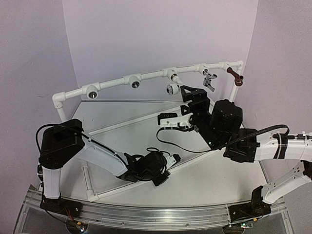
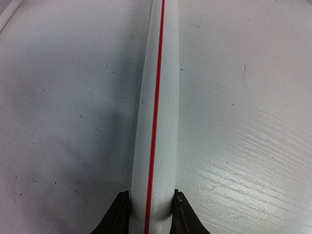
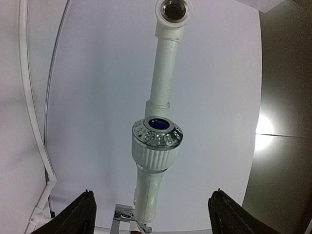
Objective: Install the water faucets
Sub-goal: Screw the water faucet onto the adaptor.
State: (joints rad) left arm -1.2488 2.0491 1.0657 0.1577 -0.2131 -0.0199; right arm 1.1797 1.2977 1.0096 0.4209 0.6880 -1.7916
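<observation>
Both partly cropped: left tool (image 2: 151, 195) clamps white rail (image 2: 156, 122), right tool (image 3: 152, 195) gapes wide.

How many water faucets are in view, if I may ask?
3, on the pipe frame: white faucet mid-frame, silver faucet further right, red-brown faucet near its right corner.

The silver faucet (image 1: 209, 80) looks shiny metal, the pipe frame (image 1: 114, 83) smooth white plastic.
</observation>
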